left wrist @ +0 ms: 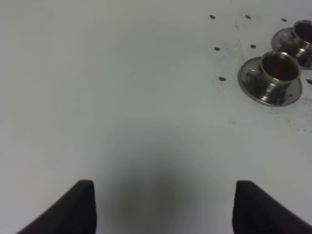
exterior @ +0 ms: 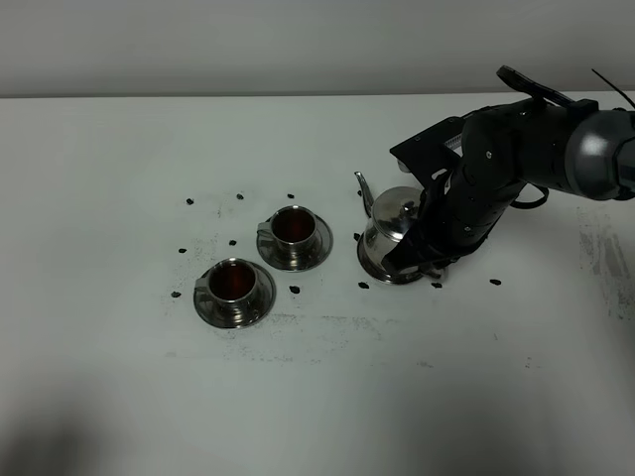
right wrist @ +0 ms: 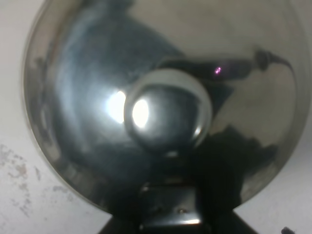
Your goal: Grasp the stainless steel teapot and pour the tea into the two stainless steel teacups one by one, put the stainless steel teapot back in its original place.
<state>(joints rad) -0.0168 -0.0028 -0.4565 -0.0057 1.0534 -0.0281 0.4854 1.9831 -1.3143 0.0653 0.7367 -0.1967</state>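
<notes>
The stainless steel teapot (exterior: 390, 230) stands upright on its round steel saucer (exterior: 369, 272) right of centre, spout pointing away. My right gripper (exterior: 419, 254) reaches down at the pot's handle side. In the right wrist view the domed lid and knob (right wrist: 165, 113) fill the frame, with the handle bracket (right wrist: 168, 210) between my jaws, which sit close around it. The two stainless steel teacups (exterior: 294, 228) (exterior: 233, 281) stand on saucers to the left, both holding reddish tea. My left gripper (left wrist: 163, 209) is open and empty over bare table, with the cups (left wrist: 279, 69) (left wrist: 304, 31) ahead of it.
Small black specks (exterior: 295, 289) lie scattered on the white table (exterior: 119, 327) around the cups and pot. The right arm's dark body (exterior: 516, 149) hangs over the table's right side. The left arm does not show in the exterior high view.
</notes>
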